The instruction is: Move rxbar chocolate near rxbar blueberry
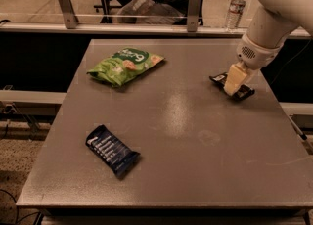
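The gripper is over the rxbar chocolate, right; rxbar blueberry front-left, chip bag back-left.

Arm in fr upper right, tool angled down-left, low at right.

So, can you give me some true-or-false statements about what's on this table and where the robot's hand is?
1. The gripper is down at the rxbar chocolate, on the table's right side. True.
2. The rxbar blueberry lies right beside the chocolate bar. False: it lies far off, near the front left.
3. The green chip bag lies at the back left of the table. True.
4. A water bottle stands on the table. False: the water bottle stands beyond the table.
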Tool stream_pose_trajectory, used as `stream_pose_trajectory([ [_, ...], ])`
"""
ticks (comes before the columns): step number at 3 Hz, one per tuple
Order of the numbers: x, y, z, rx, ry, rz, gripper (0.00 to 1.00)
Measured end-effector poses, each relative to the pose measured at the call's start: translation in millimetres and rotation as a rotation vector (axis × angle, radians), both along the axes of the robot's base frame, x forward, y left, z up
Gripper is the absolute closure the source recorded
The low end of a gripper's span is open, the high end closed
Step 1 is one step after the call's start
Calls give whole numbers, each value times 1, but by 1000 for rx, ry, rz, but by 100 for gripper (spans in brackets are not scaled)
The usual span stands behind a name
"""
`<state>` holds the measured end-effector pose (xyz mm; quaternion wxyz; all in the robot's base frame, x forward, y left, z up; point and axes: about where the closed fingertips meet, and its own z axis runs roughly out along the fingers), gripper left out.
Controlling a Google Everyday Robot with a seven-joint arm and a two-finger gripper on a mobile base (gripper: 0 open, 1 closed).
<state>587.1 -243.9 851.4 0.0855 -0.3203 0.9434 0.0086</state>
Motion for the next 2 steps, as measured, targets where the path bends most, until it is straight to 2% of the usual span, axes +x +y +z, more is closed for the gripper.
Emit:
stream_pose_trajectory([
  [1,-21,26,16,24,-14,99,100],
  [2,-46,66,24,39,-18,260,100],
])
